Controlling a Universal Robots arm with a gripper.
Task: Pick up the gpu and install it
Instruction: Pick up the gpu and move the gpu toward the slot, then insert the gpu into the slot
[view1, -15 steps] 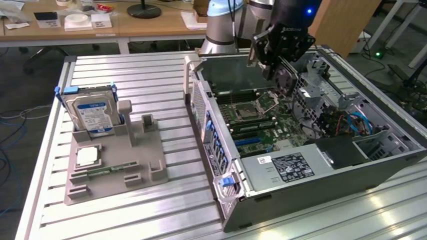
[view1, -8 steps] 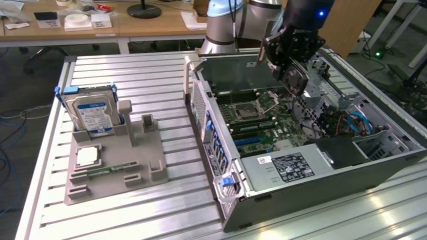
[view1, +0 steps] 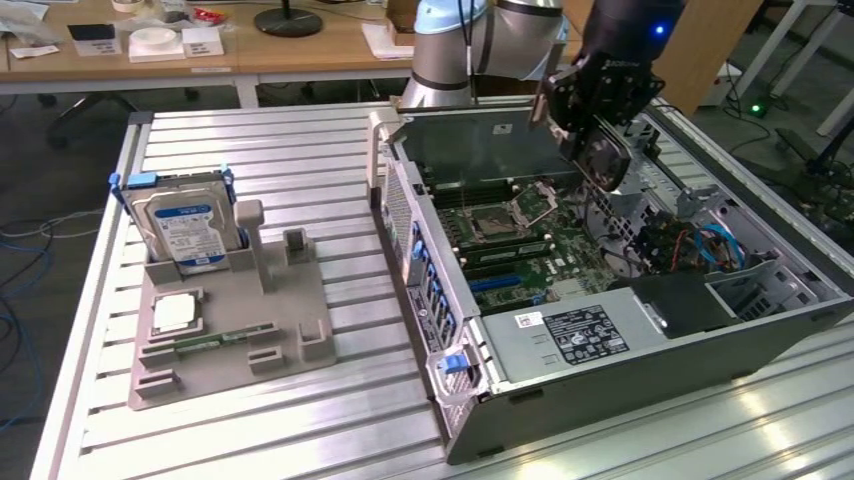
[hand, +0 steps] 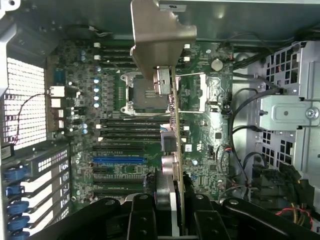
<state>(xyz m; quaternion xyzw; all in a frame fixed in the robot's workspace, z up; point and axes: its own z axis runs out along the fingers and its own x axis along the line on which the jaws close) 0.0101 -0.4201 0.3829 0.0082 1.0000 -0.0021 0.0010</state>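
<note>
- Tool (view1: 590, 118) (hand: 172, 222): clenched on the gpu, with one dark finger (hand: 142, 220) on each side of the card; it hung over the open computer case.
- Gpu (view1: 603, 155) (hand: 161, 85): held in the air above the motherboard and clear of it, tilted, round black fan facing the exterior view's front left. From the wrist it was seen edge-on, its metal end bracket (hand: 160, 40) at the far end.
- Computer case (view1: 601, 390): lying on its side on the counter (view1: 267, 150), side panel off.
- Motherboard (view1: 534, 255) (hand: 200, 145): exposed inside the case. The processor socket (view1: 501, 215) (hand: 135, 92) lay just beside the card's line in the wrist view, and a blue slot (hand: 117, 161) lay nearer the fingers.
- Grey holder (view1: 287, 310): on the counter, well apart from the case towards the exterior view's left.
- Hard drive (view1: 187, 225): upright in the holder's back corner, blue-white label showing.
- Memory stick (view1: 214, 343): narrow, green, lying flat in the holder.
</note>
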